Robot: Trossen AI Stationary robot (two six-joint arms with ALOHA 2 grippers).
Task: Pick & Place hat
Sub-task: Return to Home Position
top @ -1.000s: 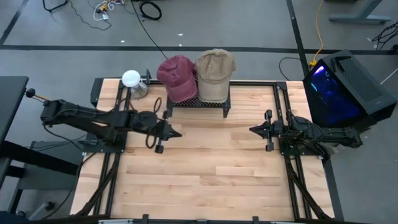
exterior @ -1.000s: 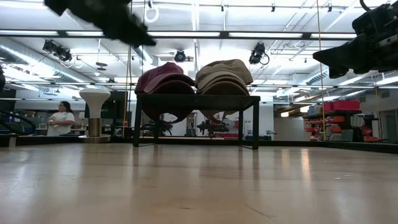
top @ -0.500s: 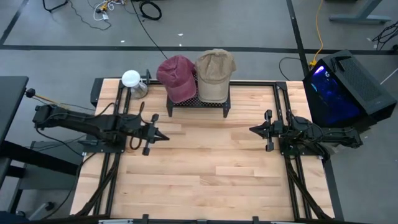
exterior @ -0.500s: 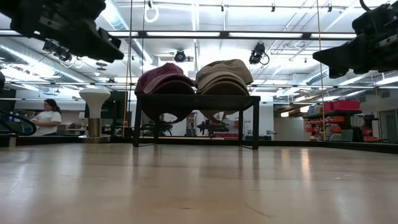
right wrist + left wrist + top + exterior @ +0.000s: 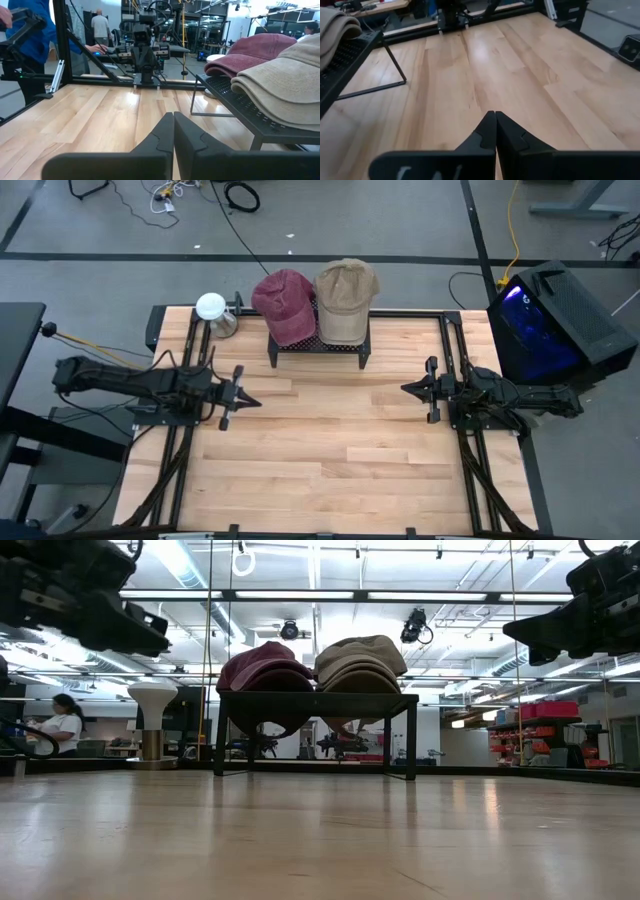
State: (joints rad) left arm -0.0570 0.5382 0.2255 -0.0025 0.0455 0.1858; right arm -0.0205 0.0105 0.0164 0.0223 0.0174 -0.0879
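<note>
1. High view: Pick & place job looks all but done. The red caps (image 5: 285,305) and tan caps (image 5: 346,300) sit side by side atop the black mesh shelf (image 5: 318,346) at the table's (image 5: 330,465) far edge, red on the left-arm side. No hat lies on the boards. The left gripper (image 5: 243,401) hangs empty over the table's left part, well apart from the shelf. The right gripper (image 5: 405,389) is empty too, near the right rail. A white stand (image 5: 212,307) is just beside the shelf. Judged remaining: parking the arms, nothing more.

2. Low view: At table level the red caps (image 5: 262,665) and tan caps (image 5: 360,655) crown the shelf (image 5: 318,700), touching at the middle. Each pile looks two deep, brims drooping past the rack's edge. Both arms hang high, left gripper (image 5: 150,640) and right gripper (image 5: 520,632) clear of the hats. A person (image 5: 62,725) is in the bkgd.

3. Left wrist view: The left gripper (image 5: 492,114) has its fingers (image 5: 485,135) pressed together, holding nothing, bare wood ahead. A corner of the shelf (image 5: 350,55) shows w/ a tan cap (image 5: 335,27) on it.

4. Right wrist view: The right gripper (image 5: 173,116) has its fingers (image 5: 162,132) closed tip to tip, also empty. The tan caps (image 5: 285,85) show layered soft fabric, w/ the red caps (image 5: 255,50) beyond, both resting on the shelf (image 5: 235,102). A blue sleeve (image 5: 30,40) shows past the table.
</note>
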